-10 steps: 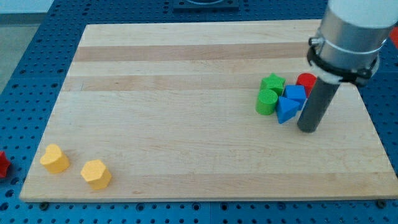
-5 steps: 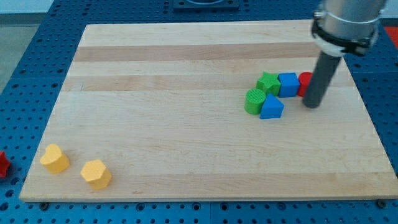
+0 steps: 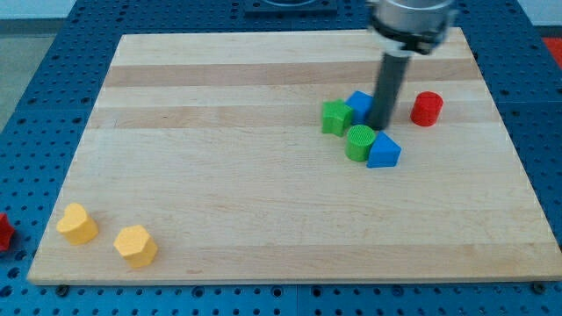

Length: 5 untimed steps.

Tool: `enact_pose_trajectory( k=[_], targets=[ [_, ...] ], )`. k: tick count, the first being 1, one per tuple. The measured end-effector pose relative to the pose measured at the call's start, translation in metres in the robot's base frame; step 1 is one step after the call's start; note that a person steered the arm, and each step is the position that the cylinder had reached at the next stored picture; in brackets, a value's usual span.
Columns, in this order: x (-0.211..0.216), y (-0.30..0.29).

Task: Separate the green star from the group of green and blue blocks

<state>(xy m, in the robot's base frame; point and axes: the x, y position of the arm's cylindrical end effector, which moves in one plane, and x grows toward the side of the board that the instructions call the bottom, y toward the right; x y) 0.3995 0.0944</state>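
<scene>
The green star (image 3: 335,116) lies right of the board's middle, touching a blue cube (image 3: 359,105) on its right. A green cylinder (image 3: 359,142) and a blue triangular block (image 3: 384,151) sit side by side just below them. My tip (image 3: 380,128) stands right against the blue cube's right side, just above the green cylinder and the blue triangular block. The rod rises from there to the view's top.
A red cylinder (image 3: 427,108) stands alone to the right of my tip. Two yellow blocks (image 3: 77,224) (image 3: 135,245) lie at the board's bottom left corner. A red piece (image 3: 4,232) shows off the board at the view's left edge.
My tip has moved left past the red cylinder and pushed the blue cube and green star leftward. The red cylinder now stands apart on the right.
</scene>
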Motion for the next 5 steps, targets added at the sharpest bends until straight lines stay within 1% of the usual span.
enact_pose_trajectory(
  k=[1, 2, 3, 4, 5],
  targets=[
    [-0.015, -0.082],
    [-0.017, -0.114],
    [0.015, -0.086],
    [-0.017, -0.059],
    [-0.042, -0.084]
  ],
)
